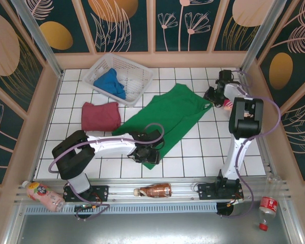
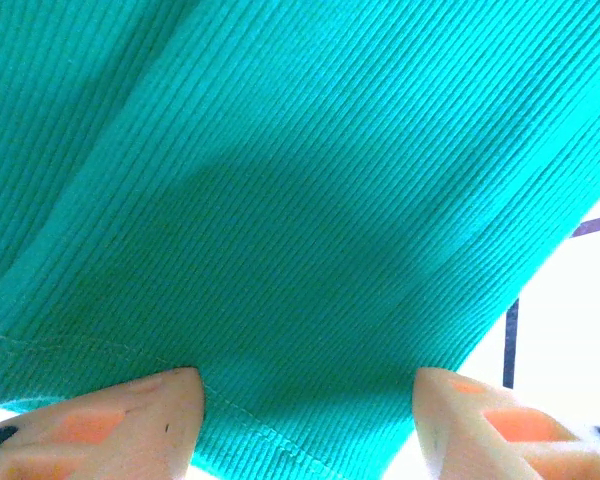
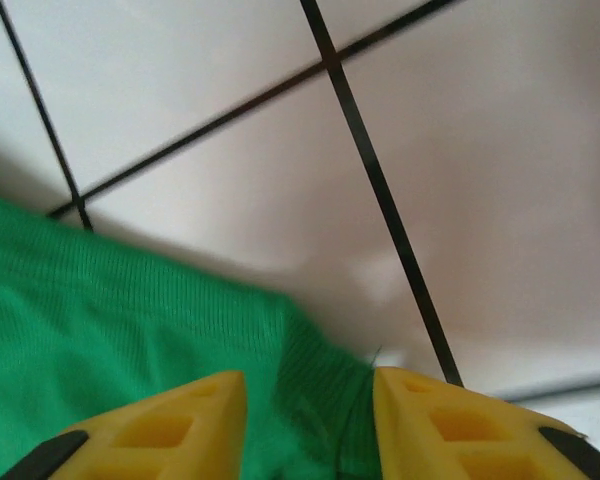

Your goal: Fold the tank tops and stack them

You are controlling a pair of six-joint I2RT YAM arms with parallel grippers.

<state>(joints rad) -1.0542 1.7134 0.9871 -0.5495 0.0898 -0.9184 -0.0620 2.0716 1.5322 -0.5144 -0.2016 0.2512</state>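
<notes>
White tiles with dark grout lines cover the table [image 1: 203,147], which is walled by panels painted with leaves and flowers. Across the middle, the green top [image 1: 173,114] lies spread out flat on a slant, from near left to far right. The maroon top [image 1: 100,116] sits folded on the tiles to its left, just apart from it. The blue top [image 1: 111,83] is bunched inside the basket [image 1: 128,61] at the far left.

The left gripper [image 1: 145,154] is down at the near corner of the green top. In its wrist view the peach fingers [image 2: 130,420] stand wide apart, released, with the stitched hem running across the gap between them.

The right gripper [image 1: 212,99] is at the far right corner of the same top. Its yellow fingers [image 3: 180,420] are parted, with a small fold of the green edge sitting between them and not pinched. Bare tile lies beyond the cloth.

Three bottles lie along the near rail: a pink one [image 1: 43,195] at the left, a brown one [image 1: 155,190] in the middle and a red-capped one [image 1: 267,208] at the right.
</notes>
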